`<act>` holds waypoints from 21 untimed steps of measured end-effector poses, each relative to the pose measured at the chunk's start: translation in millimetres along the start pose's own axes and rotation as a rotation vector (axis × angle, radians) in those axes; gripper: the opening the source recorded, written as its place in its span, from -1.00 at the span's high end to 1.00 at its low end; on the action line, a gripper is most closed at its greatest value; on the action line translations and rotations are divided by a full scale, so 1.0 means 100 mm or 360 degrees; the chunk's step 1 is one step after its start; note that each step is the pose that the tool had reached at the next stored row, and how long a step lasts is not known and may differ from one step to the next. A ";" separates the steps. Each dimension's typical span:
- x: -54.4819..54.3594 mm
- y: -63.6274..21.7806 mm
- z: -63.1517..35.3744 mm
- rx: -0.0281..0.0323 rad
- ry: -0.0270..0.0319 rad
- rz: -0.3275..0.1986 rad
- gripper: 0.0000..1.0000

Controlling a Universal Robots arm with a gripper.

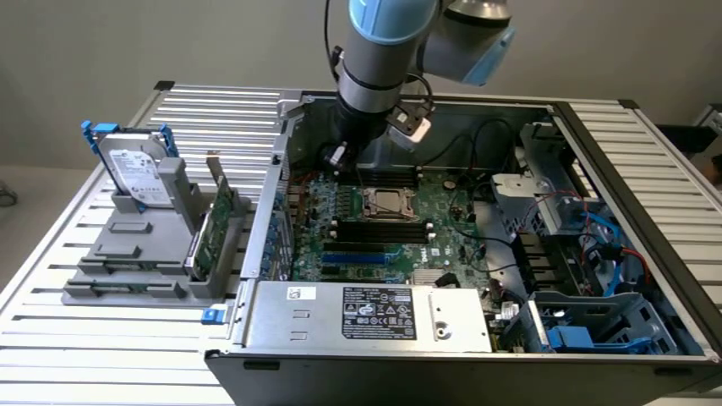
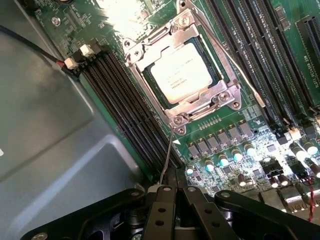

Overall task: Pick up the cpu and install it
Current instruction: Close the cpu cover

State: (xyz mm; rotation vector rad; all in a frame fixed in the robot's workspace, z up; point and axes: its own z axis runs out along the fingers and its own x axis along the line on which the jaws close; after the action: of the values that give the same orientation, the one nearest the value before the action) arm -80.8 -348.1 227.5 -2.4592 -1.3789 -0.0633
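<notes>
The cpu (image 2: pixel 181 74) lies seated in its metal-framed socket (image 2: pixel 145 51) on the motherboard (image 2: pixel 235 112), silver top facing up, well apart from the gripper (image 2: pixel 175 176), which hangs clenched over the board beside one corner of the socket, with its black fingers (image 2: pixel 162 200) pressed together and nothing between them. In the exterior view the robot arm (image 1: pixel 373 59) reaches down into the open computer case (image 1: pixel 451 376), which lies on a slatted metal table (image 1: pixel 79 347), and the chip (image 1: pixel 394 203) shows near the middle of the board, just toward the exterior view's right of the arm's lower end. A labelled power supply (image 1: pixel 373 313) fills the case's near edge. Outside the case, toward the exterior view's left, a grey holder (image 1: pixel 130 262) carries a hard drive (image 1: pixel 135 173) in blue brackets and an upright green card (image 1: pixel 220 224). Around the socket, long black memory slots (image 2: pixel 125 105) run along both sides. A thin wire lever (image 2: pixel 168 150) reaches from the socket's corner toward the fingertips, the one thing between tool and chip, and a row of small capacitors (image 2: pixel 223 161) stands near them.
</notes>
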 end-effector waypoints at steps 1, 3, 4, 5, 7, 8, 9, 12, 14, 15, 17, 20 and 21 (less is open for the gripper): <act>0.00 -0.005 -0.002 -0.00010 0.00015 0.0002 0.79; -0.01 -0.025 -0.016 -0.00017 0.00055 0.0007 0.79; -0.01 -0.038 -0.039 -0.00009 0.00061 0.0009 0.79; -0.01 -0.049 -0.062 -0.00008 0.00070 0.0011 0.79; -0.01 -0.070 -0.102 -0.00014 0.00092 0.0016 0.79; -0.01 -0.079 -0.114 -0.00020 0.00100 0.0020 0.79; -0.01 -0.087 -0.124 -0.00029 0.00110 0.0023 0.79; -0.01 -0.100 -0.143 -0.00095 0.00165 0.0032 0.79; -0.01 -0.103 -0.154 -0.00159 0.00214 0.0038 0.79; -0.01 -0.104 -0.156 -0.00207 0.00252 0.0042 0.79; -0.01 -0.104 -0.157 -0.00312 0.00334 0.0052 0.79; -0.01 -0.103 -0.157 -0.00522 0.00481 0.0060 0.79; -0.01 -0.102 -0.157 -0.00587 0.00526 0.0062 0.79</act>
State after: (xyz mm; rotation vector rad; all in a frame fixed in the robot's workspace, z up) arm -88.0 -348.6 244.8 -2.5028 -1.3269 -0.1209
